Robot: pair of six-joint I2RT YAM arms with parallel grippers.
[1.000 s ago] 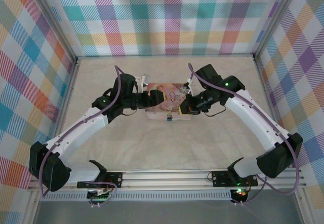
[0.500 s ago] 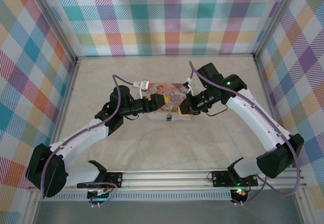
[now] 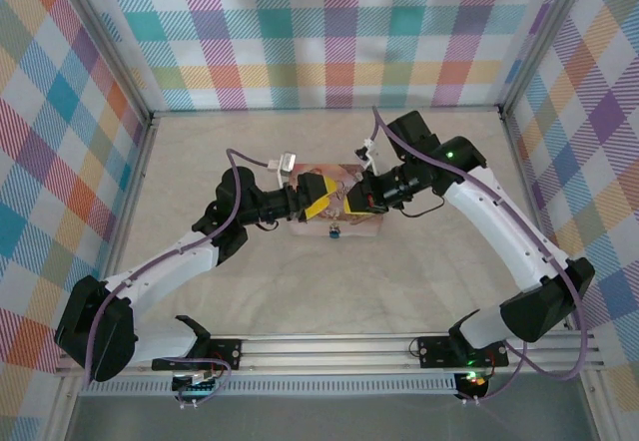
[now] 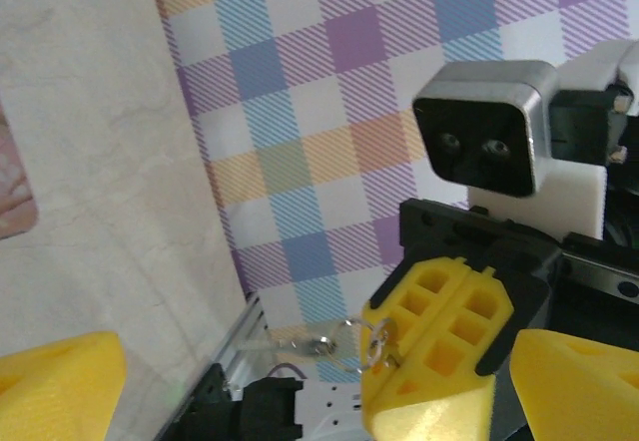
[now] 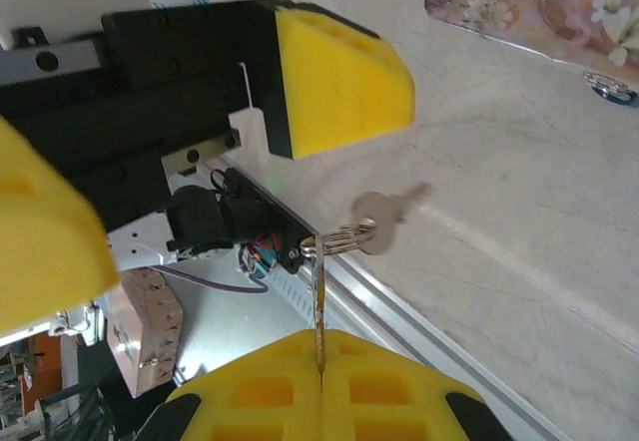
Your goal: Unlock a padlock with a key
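While right claw [image 5: 319, 369] pinches thin strip [image 5: 319, 306], silvery key [image 5: 385, 216] dangles (blurred); wire ring [image 5: 337, 235]

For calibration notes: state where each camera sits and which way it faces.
Top external: above, behind the bases, looking down on both arms at the tin.
Left wrist: faces the right pincer; own fingers at bottom corners.
Right wrist: faces the left pincer; own pincer shut on the key.
Shared: each wrist view shows the other pincer.

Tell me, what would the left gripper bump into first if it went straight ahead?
Most likely the right gripper, shut on the key. It sits right in front of the open left gripper, nearer one finger. How much gap is left I cannot tell.
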